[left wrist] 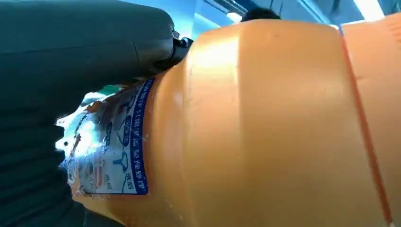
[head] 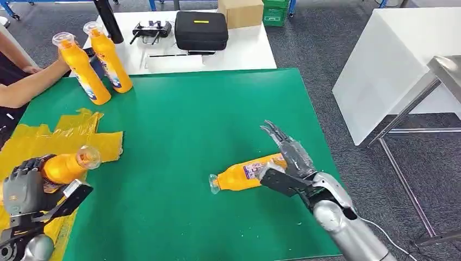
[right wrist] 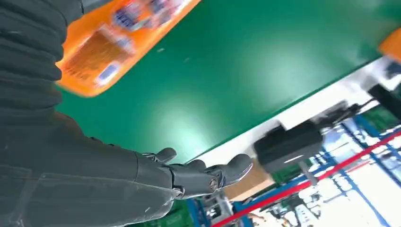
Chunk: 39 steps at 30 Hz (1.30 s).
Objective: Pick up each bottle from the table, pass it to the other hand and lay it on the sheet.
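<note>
Left hand point(head: 24, 187) holds one orange bottle point(head: 68, 166) above the yellow sheet point(head: 32, 144) at the mat's left edge. Right hand point(head: 288, 160), fingers spread and holding nothing, hovers over a second bottle point(head: 244, 175) lying near the green mat's point(head: 179, 125) middle. It looks rigid, smooth, probably slippery; grip the wide body. Two more bottles point(head: 100, 65) stand at the far left corner: four in all.

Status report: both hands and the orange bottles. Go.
Left hand holds an orange plastic bottle over the yellow sheet. Right hand open above a lying orange bottle. Person's arm by two standing bottles.
</note>
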### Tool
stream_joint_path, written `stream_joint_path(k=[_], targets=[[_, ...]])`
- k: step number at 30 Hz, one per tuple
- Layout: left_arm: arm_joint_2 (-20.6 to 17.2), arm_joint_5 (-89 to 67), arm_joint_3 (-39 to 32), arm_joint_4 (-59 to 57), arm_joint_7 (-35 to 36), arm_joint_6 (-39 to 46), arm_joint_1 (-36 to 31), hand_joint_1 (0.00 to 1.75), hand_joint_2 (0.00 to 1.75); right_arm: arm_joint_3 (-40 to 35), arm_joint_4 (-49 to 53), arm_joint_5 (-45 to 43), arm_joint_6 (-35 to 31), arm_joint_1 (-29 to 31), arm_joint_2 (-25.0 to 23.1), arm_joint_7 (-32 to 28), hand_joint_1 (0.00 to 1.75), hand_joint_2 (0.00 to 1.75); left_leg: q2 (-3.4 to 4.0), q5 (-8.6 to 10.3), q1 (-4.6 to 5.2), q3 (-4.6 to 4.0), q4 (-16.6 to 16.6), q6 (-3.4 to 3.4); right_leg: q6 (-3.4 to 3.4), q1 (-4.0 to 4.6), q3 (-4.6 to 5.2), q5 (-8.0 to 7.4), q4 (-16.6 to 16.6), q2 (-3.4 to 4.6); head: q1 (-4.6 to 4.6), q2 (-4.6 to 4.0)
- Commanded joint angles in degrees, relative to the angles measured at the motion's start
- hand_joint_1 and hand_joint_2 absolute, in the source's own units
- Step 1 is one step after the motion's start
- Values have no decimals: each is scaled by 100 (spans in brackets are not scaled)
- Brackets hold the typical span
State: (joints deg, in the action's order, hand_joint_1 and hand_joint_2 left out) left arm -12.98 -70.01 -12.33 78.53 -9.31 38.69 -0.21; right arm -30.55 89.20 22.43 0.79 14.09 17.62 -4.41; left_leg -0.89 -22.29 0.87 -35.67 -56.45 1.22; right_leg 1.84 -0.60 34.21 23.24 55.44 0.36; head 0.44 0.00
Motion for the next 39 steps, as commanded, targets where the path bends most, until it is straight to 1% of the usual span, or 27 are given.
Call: stream_joint_path(k=[1, 2, 3, 4, 5, 7, 10, 12, 15, 17, 18, 19, 20, 23, 25, 26, 28, 33, 35, 36, 37, 39], targets=[[-312, -593, 537, -1781, 412, -940, -817, 175, 175, 41, -374, 12, 501, 328, 589, 219, 0, 175, -18, -3, -2, 23, 2, -13, -6, 3, -29, 12, -1, -27, 0, 0], [-332, -649, 661, -2128, 472, -1069, -1023, 175, 175, -31, -619, 53, 595, 497, 511, 229, 0, 175, -8, -4, -2, 26, 4, -15, -7, 3, -28, 11, -1, -19, -2, 0], [-340, -631, 770, -2383, 473, -1159, -1178, 175, 175, -110, -807, 89, 667, 632, 449, 244, 0, 175, -22, -2, -5, 30, 0, -18, -8, 5, -37, 13, 0, -32, -2, 0], [-349, -639, 880, -2558, 474, -1234, -1302, 175, 175, -200, -985, 119, 744, 757, 400, 260, 0, 175, -17, -3, -8, 32, -1, -20, -9, 9, -42, 12, -1, -28, 0, 0], [-334, -622, 935, -2675, 480, -1259, -1408, 175, 175, -249, -1150, 132, 771, 858, 335, 269, 0, 175, -14, 3, -5, 23, 3, -14, -6, 5, -29, 5, -2, -21, 0, 0], [-332, -617, 964, -2727, 483, -1241, -1448, 175, 175, -270, -1217, 133, 772, 894, 310, 268, 0, 175, -3, 5, -5, 14, 4, -8, -5, 5, -18, -1, -3, -11, 0, 0], [-350, -608, 981, -2699, 487, -1245, -1429, 175, 175, -281, -1175, 122, 771, 872, 329, 274, 0, 175, 10, -5, -14, 35, -6, -16, -7, 14, -44, 5, 0, -5, 0, 0], [-371, -612, 1038, -2708, 487, -1310, -1436, 175, 175, -350, -1200, 169, 816, 904, 351, 316, 0, 175, -1, 5, -4, 19, 1, -1, 2, 6, -26, 0, -1, -9, -2, 0], [-365, -561, 1287, -3075, 467, -1627, -1753, 175, 175, -637, -1895, 337, 978, 1236, 111, 433, 0, 175, -5, 2, -6, 28, -2, -6, 0, 9, -38, 2, 1, -9, -2, 0], [-351, -537, 1495, -3441, 442, -1762, -2056, 175, 175, -852, -2537, 518, 972, 1497, -184, 426, 0, 175, -2, 6, -9, 29, 0, -7, -2, 12, -38, -4, -2, -7, -2, 0], [-321, -490, 1571, -3586, 433, -1754, -2184, 14, 175, -943, -2838, 588, 951, 1624, -335, 414, 0, 175, -13, 13, -5, 19, 4, 0, 2, 8, -29, -9, -4, -12, -2, 0], [-269, -428, 1661, -3728, 439, -1811, -2343, 0, 175, -1045, -3157, 643, 943, 1755, -508, 409, 0, 175, -11, 12, -9, 28, 2, -8, -3, 12, -39, -9, -3, -15, -2, 0], [-229, -340, 1718, -3798, 369, -1875, -2436, 0, 175, -1137, -3433, 709, 951, 1870, -634, 428, 0, 175, -20, 20, -5, 17, 6, 4, 2, 8, -28, -12, -4, -25, -2, 0], [-148, -11, 1880, -3954, 177, -2068, -2713, 0, 175, -1427, -4185, 914, 1014, 2158, -963, 462, 0, 175, -13, 28, -12, 22, 2, -1, -1, 14, -36, -13, -4, -26, -2, 0], [-105, 123, 1979, -4032, 122, -2112, -2865, 0, 175, -1662, -4595, 1043, 1135, 2274, -1066, 432, 0, 175, -7, 31, -16, 22, -4, -7, 2, 17, -35, -16, 5, -22, -2, 0], [-77, 190, 2049, -4099, 94, -2132, -2972, 0, 175, -1843, -4837, 1130, 1224, 2347, -1091, 394, 0, 175, -14, 35, -13, 19, -2, -5, 5, 14, -32, -15, 6, -27, -2, 0], [10, 196, 2173, -4133, 134, -2202, -3165, 0, 175, -1957, -5012, 1176, 1245, 2413, -1226, 359, 0, 175, -27, 41, -15, 14, -3, -3, 9, 16, -30, -16, 5, -39, 0, 0], [17, 201, 2210, -4130, 181, -2239, -3192, 0, 175, -2026, -5046, 1217, 1288, 2449, -1248, 383, 0, 175, -35, 38, -16, 11, -9, -6, 10, 18, -30, -10, 11, -49, 0, 0], [-13, 230, 2224, -4144, 173, -2221, -3160, 0, 175, -2074, -5082, 1250, 1296, 2431, -1189, 373, 0, 175, -34, 43, -11, 7, -3, 0, 12, 12, -21, -15, 9, -45, 2, 0], [44, 332, 2374, -4264, 132, -2196, -3334, 0, 175, -2298, -5395, 1381, 1460, 2498, -1272, 404, 0, 175, -35, 42, -11, 6, -6, 0, 12, 13, -23, -13, 11, -46, 2, 0], [44, 332, 2374, -4264, 132, -2196, -3334, 0, 175, -2298, -5395, 1381, 1460, 2498, -1272, 404, 0, 175, -28, 40, -7, 10, -3, 2, 13, 10, -27, -12, 9, -39, 0, 0], [96, 463, 2460, -4360, 69, -2174, -3476, 0, 175, -2642, -5647, 1578, 1857, 2586, -1241, 459, 0, 175, -37, 39, -14, 17, -7, -4, 11, 17, -39, -10, 6, -53, 0, 0]])
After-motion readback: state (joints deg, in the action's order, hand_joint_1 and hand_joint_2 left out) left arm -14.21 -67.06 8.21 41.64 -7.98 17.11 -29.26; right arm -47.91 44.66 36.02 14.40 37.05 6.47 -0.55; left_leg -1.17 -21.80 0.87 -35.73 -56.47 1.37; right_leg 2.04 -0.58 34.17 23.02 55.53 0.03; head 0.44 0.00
